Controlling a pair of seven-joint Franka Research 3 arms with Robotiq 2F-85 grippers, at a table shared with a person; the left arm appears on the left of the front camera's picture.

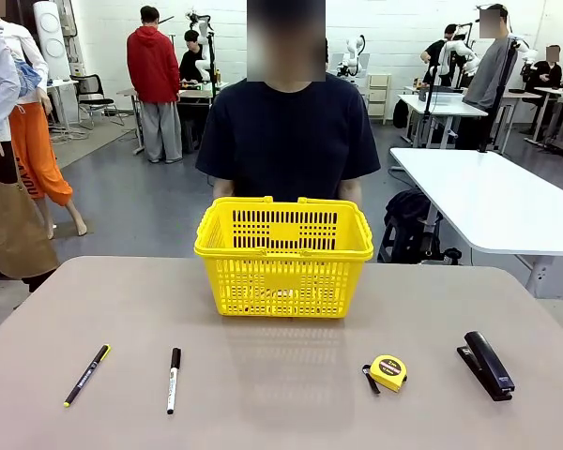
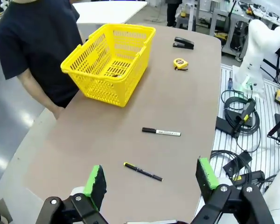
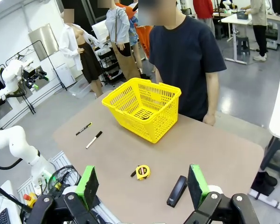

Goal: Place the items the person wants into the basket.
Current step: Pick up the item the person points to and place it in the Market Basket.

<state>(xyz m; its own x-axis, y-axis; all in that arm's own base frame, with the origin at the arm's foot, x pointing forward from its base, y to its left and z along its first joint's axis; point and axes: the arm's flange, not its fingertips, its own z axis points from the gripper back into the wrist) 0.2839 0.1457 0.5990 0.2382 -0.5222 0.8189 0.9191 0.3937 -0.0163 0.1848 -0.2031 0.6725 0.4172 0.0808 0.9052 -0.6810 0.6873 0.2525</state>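
Note:
The yellow basket point(image 1: 283, 258) point(image 2: 109, 63) point(image 3: 143, 108) stands at the table's far middle, in front of the person point(image 1: 287, 131) in a dark navy T-shirt. A white marker with a black cap point(image 1: 173, 379) point(image 2: 161, 132) point(image 3: 94, 139) lies front left. A small round yellow-and-black tape measure point(image 1: 388, 372) point(image 2: 179, 63) point(image 3: 141, 171) lies front right. My left gripper point(image 2: 151, 179) hangs open high over the table's left end. Likewise open, my right gripper point(image 3: 142, 184) hovers above the right end. Nothing is between either pair of fingers.
A thin black pen with a yellow tip point(image 1: 85, 375) point(image 2: 143, 171) point(image 3: 83, 129) lies left of the marker. A black stapler point(image 1: 488, 364) point(image 2: 183, 43) point(image 3: 177, 190) sits far right. The brown table point(image 1: 281, 403) has bare room in the front middle. Cables and a white arm base point(image 2: 252, 65) lie beside it.

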